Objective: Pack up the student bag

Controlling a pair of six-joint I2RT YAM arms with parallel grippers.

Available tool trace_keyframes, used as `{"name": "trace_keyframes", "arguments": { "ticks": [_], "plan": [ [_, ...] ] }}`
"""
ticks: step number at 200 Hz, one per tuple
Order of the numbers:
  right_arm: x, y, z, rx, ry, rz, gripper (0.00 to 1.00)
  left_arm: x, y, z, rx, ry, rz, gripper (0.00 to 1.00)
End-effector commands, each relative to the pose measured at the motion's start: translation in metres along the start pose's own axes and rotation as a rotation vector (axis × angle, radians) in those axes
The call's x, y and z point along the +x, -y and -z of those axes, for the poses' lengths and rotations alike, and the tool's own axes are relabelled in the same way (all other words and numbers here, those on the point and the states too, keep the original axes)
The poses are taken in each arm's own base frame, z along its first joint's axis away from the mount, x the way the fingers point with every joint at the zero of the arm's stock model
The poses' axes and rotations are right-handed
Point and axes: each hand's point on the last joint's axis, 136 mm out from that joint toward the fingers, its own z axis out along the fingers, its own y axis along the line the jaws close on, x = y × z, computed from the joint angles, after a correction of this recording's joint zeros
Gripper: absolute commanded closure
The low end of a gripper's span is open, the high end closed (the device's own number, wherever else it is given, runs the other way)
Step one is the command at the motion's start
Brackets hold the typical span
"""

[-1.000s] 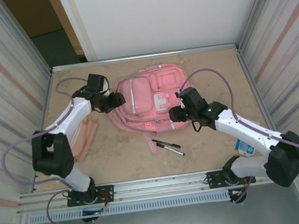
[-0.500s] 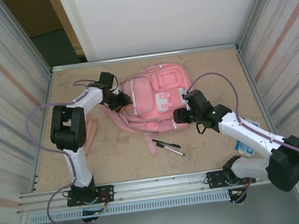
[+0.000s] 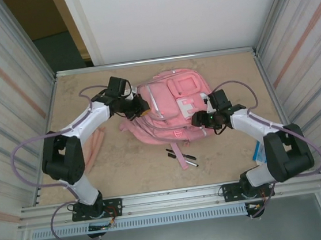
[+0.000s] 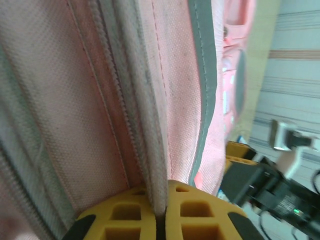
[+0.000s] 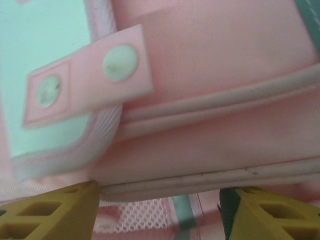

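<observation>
Here's the bag [image 3: 167, 104], pink and front up, in the middle of the worktop [image 3: 126, 173] and a little toward the far side. An arm is on either flank.

On the left edge of the bag, the left fingers [image 3: 140, 106] are right in on the fabric. From the left wrist, those yellow left fingers [image 4: 120, 217] are pressed together with a fold of the bag's zipped seam pinched between them, and the fabric rises straight out of the grip.

Over on the right near corner, the right fingers [image 3: 198, 120] sit against the bag beside the white patch. The right wrist view has the right fingers [image 5: 50, 210] spread wide, one at each lower corner. The piped edge of the bag [image 5: 210, 150] fills the space just beyond them. Nothing is clamped there, and I cannot tell whether the tips touch the fabric.

A pink strap [image 3: 181, 159] trails off the near side of the bag, lying across a black pen and a silver-white one. A narrow pink pouch [image 3: 94, 146] lies well apart to the left. A blue and white carton [image 3: 259, 154] lies far right, partly behind the right arm.
</observation>
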Motion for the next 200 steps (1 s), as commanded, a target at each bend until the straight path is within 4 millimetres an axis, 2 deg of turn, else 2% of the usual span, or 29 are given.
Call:
{"name": "trace_keyframes", "arguments": {
  "ticks": [1, 22, 37, 62, 89, 135, 163, 186, 200],
  "plan": [
    [-0.03, -0.011, -0.01, -0.051, 0.061, 0.059, 0.36, -0.003, 0.056, 0.029, 0.177, 0.047, -0.059, 1.0],
    [-0.033, -0.013, -0.025, -0.097, 0.027, 0.069, 0.35, 0.001, 0.072, 0.031, 0.211, 0.051, -0.069, 1.0],
    [-0.032, -0.028, -0.026, -0.19, 0.007, 0.096, 0.35, 0.005, 0.078, 0.029, 0.21, 0.056, -0.105, 1.0],
    [-0.03, -0.055, -0.006, -0.306, 0.014, 0.184, 0.34, 0.007, 0.065, 0.022, 0.159, 0.065, -0.095, 1.0],
    [-0.017, -0.067, 0.014, -0.308, 0.032, 0.322, 0.34, 0.003, 0.064, 0.022, 0.147, 0.08, -0.092, 1.0],
    [0.007, -0.06, 0.013, -0.217, -0.01, 0.436, 0.35, 0.0, 0.07, 0.032, 0.175, 0.079, -0.031, 1.0],
    [0.01, -0.057, 0.01, -0.198, -0.041, 0.443, 0.37, 0.002, 0.066, 0.03, 0.171, 0.074, -0.019, 1.0],
    [0.006, -0.041, 0.006, -0.093, -0.015, 0.449, 0.36, 0.003, 0.063, 0.028, 0.168, 0.063, -0.003, 1.0],
    [0.01, -0.041, 0.008, -0.101, -0.021, 0.458, 0.35, 0.003, 0.063, 0.028, 0.176, 0.066, 0.009, 1.0]
  ]
}}
